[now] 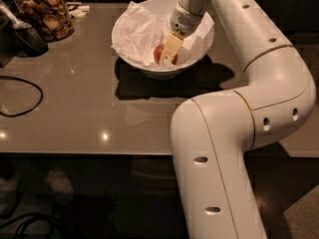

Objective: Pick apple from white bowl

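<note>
While the claw (169,55) hangs at the apple (158,54) in the bowl (164,72), I cannot tell its state. I judge the apple firm, smooth and light; grip across its widest part.

A small red-orange apple (159,54) lay near the middle of the wide, glossy, tissue-lined white bowl (164,72), partly hidden behind the gripper (168,59) inside the bowl.

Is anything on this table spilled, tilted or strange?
Nothing stands out. The bowl sits upright with the apple inside on tissue, and the end effector is down in it at the apple.
</note>
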Motion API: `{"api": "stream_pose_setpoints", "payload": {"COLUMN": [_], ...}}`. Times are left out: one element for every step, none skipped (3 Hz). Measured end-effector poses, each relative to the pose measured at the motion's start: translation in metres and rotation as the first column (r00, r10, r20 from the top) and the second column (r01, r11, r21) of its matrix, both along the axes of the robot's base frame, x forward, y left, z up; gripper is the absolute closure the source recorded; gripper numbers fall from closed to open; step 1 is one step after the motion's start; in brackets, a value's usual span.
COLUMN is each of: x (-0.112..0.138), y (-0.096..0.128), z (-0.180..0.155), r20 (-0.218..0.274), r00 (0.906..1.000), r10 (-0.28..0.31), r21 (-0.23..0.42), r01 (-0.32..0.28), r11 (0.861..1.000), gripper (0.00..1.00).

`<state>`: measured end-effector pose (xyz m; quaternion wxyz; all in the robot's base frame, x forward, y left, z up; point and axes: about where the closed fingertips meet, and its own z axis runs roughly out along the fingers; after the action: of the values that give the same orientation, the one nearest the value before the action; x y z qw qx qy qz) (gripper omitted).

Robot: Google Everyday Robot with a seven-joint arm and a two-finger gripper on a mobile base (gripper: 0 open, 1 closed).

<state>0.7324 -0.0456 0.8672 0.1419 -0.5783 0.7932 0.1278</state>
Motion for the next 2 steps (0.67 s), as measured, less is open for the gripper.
{"api": "stream_pose_setpoints", "payload": {"x": [-0.0006, 0.0003], "y": [0.0015, 0.0026], "z": [-0.0068, -0.0097], "r20": [-0.017, -0.020], "r00": [0.9999, 0.9998], "r10": [0.002, 0.001], "r21": [-0.001, -0.019], "r01": [-0.002, -0.001], "r11": [1.000, 1.000], "gripper": [0.20, 0.38]}}
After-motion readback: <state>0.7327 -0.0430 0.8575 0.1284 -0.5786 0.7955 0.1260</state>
